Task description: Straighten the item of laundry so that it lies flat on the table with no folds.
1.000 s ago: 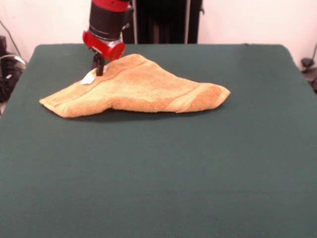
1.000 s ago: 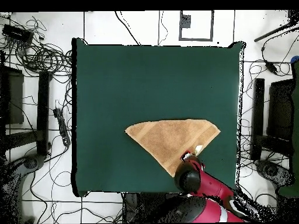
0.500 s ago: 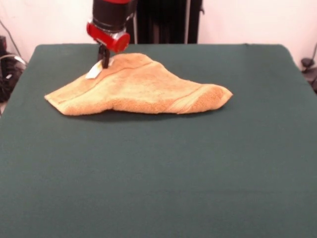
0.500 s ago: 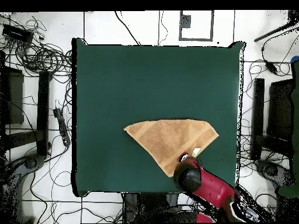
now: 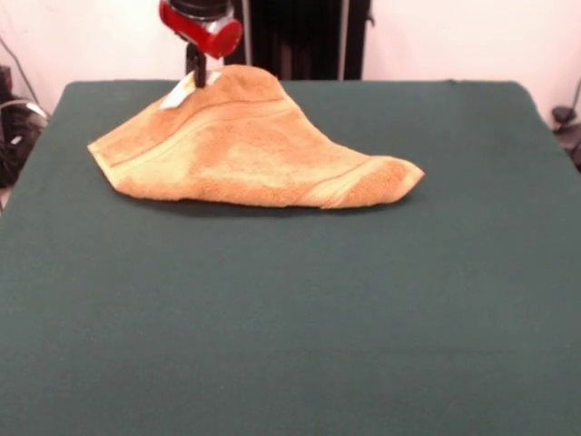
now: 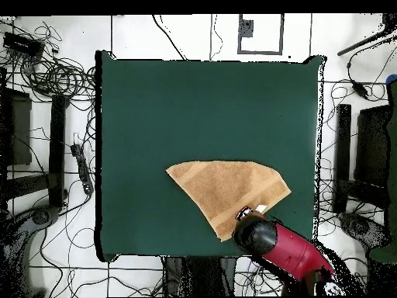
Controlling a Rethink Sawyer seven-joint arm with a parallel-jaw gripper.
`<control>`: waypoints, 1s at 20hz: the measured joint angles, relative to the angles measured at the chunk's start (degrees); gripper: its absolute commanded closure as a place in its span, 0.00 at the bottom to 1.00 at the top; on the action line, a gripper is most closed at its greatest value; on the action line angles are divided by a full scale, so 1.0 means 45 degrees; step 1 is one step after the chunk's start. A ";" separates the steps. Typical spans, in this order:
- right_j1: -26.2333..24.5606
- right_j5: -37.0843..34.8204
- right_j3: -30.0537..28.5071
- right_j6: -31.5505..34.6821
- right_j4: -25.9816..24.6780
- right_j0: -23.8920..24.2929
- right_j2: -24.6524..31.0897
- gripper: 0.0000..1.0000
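- Green felt-like surface (image 5: 290, 327) lies bare across its near half.
- Orange-tan towel (image 5: 245, 145) sits past the middle, toward the far edge; it is folded into a rough triangle, its right corner rounded and doubled over.
- Its far corner is raised into a peak, with a small white tag (image 5: 175, 94) just beside that peak.
- Red and black gripper (image 5: 195, 71) is lifting the peak and seems to be pinching the cloth, though its tips are hard to make out.

A folded tan towel (image 6: 226, 188) lies on the green table (image 6: 155, 109), the arm's red end (image 6: 256, 233) over its corner.
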State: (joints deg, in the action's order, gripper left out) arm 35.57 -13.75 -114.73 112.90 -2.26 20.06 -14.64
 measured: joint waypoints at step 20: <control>-0.2820 0.5149 0.0019 0.0000 -0.0629 0.0110 -0.0174 0.00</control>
State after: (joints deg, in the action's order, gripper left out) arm 22.88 9.43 -114.65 112.90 -5.09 20.55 -15.42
